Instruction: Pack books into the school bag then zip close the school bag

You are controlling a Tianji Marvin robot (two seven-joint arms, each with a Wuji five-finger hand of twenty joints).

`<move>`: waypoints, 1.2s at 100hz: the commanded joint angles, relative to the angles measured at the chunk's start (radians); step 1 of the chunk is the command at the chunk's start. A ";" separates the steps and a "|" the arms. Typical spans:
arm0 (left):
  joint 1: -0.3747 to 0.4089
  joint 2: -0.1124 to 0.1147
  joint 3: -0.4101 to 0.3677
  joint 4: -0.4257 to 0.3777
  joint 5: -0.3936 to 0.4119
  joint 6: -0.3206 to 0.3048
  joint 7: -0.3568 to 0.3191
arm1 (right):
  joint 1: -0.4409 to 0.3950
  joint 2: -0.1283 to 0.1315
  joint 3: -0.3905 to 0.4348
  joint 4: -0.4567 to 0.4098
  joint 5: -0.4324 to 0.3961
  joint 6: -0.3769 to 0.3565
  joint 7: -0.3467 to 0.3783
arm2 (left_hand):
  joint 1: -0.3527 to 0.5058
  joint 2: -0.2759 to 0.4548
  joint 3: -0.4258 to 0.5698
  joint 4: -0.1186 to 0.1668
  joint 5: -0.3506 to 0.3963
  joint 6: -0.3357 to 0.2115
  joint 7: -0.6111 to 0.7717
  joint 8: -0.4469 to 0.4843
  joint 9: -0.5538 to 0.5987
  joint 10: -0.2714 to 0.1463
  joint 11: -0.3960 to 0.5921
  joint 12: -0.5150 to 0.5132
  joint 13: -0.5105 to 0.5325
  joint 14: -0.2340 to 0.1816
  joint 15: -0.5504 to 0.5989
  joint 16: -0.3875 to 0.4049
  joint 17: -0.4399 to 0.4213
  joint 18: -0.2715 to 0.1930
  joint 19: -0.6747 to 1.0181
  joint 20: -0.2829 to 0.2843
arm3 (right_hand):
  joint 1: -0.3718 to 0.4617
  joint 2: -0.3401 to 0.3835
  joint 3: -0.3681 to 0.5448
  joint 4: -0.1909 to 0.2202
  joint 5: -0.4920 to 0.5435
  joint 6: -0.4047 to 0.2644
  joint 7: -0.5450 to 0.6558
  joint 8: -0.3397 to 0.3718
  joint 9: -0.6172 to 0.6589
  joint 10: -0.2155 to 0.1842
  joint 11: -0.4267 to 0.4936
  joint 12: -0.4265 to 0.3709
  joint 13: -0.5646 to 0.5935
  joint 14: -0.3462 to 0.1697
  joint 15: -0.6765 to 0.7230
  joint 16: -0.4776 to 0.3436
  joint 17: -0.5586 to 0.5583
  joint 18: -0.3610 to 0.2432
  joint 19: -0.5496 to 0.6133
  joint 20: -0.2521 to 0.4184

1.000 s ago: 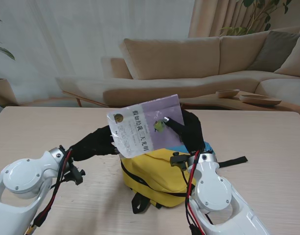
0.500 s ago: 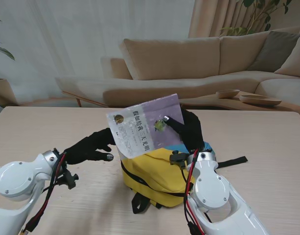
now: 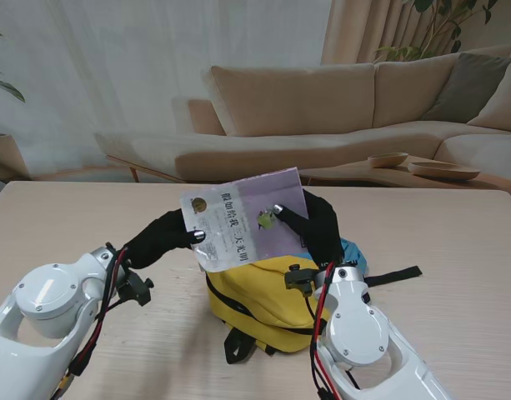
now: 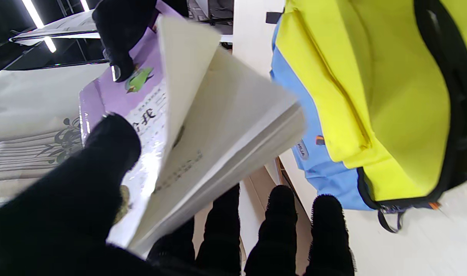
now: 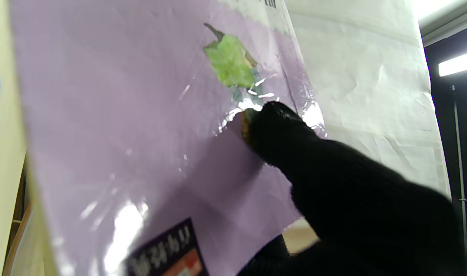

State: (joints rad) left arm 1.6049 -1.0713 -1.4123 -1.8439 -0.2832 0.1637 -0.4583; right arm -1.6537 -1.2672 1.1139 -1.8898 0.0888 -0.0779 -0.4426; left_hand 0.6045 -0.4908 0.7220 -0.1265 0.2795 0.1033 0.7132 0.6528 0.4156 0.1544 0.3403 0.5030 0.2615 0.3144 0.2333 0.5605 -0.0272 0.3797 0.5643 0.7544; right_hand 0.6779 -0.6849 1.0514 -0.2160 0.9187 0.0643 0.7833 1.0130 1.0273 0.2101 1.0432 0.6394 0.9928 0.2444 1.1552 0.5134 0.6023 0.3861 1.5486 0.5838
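Note:
A thin book (image 3: 242,217) with a purple and white cover hangs tilted above the yellow and blue school bag (image 3: 263,292), which lies on the table in front of me. My right hand (image 3: 320,223), in a black glove, is shut on the book's right side, thumb pressed on the cover (image 5: 122,115) beside a green picture. My left hand (image 3: 159,237) is closing around the book's left edge: its thumb (image 4: 110,145) lies on the cover and its fingers (image 4: 279,230) sit under the fanned pages (image 4: 226,115). The bag (image 4: 390,96) shows a black zip trim; its opening is hidden by the book.
The bag's black strap (image 3: 397,273) trails to the right over the wooden table (image 3: 88,217). Another black strap (image 3: 238,342) sticks out toward me. Past the table's far edge stand a beige sofa (image 3: 322,100) and a low table with bowls (image 3: 422,167).
My left hand dropped away from the book, then came back up and reached around its left edge. The book has sunk slightly and tilted flatter. The right hand kept its hold.

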 commanded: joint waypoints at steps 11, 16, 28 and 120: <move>-0.026 -0.021 0.029 0.008 -0.037 0.011 -0.015 | -0.011 -0.014 -0.021 -0.013 0.016 -0.006 0.003 | 0.197 0.042 -0.133 0.011 0.104 -0.069 0.106 0.159 0.126 -0.012 0.077 0.047 0.088 0.014 0.094 0.027 0.027 0.025 0.192 -0.015 | 0.161 0.133 0.049 0.050 0.123 -0.274 0.202 0.104 -0.013 -0.018 0.026 0.002 -0.005 -0.009 0.028 0.019 0.002 -0.024 0.047 0.020; -0.035 -0.023 0.037 0.015 -0.049 0.009 -0.017 | -0.010 -0.017 -0.025 -0.013 0.023 -0.005 -0.002 | 0.324 0.046 -0.219 0.013 0.126 -0.098 0.152 0.187 0.173 -0.011 0.101 0.059 0.132 0.026 0.134 0.041 0.052 0.031 0.260 -0.021 | 0.162 0.132 0.049 0.049 0.123 -0.275 0.202 0.104 -0.014 -0.017 0.026 0.001 -0.005 -0.010 0.028 0.018 0.002 -0.024 0.046 0.020; -0.049 -0.028 0.053 0.021 -0.080 0.024 -0.013 | -0.013 -0.021 -0.030 -0.020 0.054 -0.001 -0.008 | 0.546 0.110 -0.307 0.043 0.187 -0.124 0.220 0.155 0.305 0.020 0.056 0.231 0.226 0.069 0.222 0.050 0.113 0.053 0.399 -0.057 | 0.164 0.127 0.051 0.048 0.123 -0.269 0.204 0.104 -0.014 -0.013 0.026 0.000 -0.007 -0.004 0.027 0.018 -0.004 -0.025 0.045 0.021; 0.072 -0.064 -0.064 -0.083 -0.143 -0.047 0.163 | -0.031 0.062 0.039 0.002 -0.159 0.082 0.240 | 0.686 0.251 -0.098 0.014 0.503 -0.124 0.442 0.675 0.444 -0.007 0.531 0.603 0.653 0.189 0.926 0.373 0.645 0.204 0.995 0.239 | -0.309 0.021 -0.079 0.102 -0.409 -0.039 -0.245 -0.562 -0.483 -0.069 -0.379 -0.289 -0.470 -0.102 -0.660 -0.184 -0.384 -0.054 -0.414 -0.204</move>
State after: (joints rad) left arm 1.6552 -1.1263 -1.4584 -1.8990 -0.4272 0.1289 -0.2846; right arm -1.6728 -1.2083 1.1479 -1.8971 -0.0629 0.0144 -0.2117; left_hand 1.1526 -0.4029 0.4386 -0.1422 0.5751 0.1360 0.6597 1.1055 0.8083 0.2412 0.6508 1.0164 0.8389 0.4859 1.0515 0.9034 0.5811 0.5739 1.4889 0.9508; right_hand 0.4202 -0.6740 1.0164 -0.1247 0.5449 0.0244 0.5493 0.4655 0.5770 0.1740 0.6750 0.3607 0.5585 0.1763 0.5203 0.3420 0.2360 0.3653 1.1578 0.4024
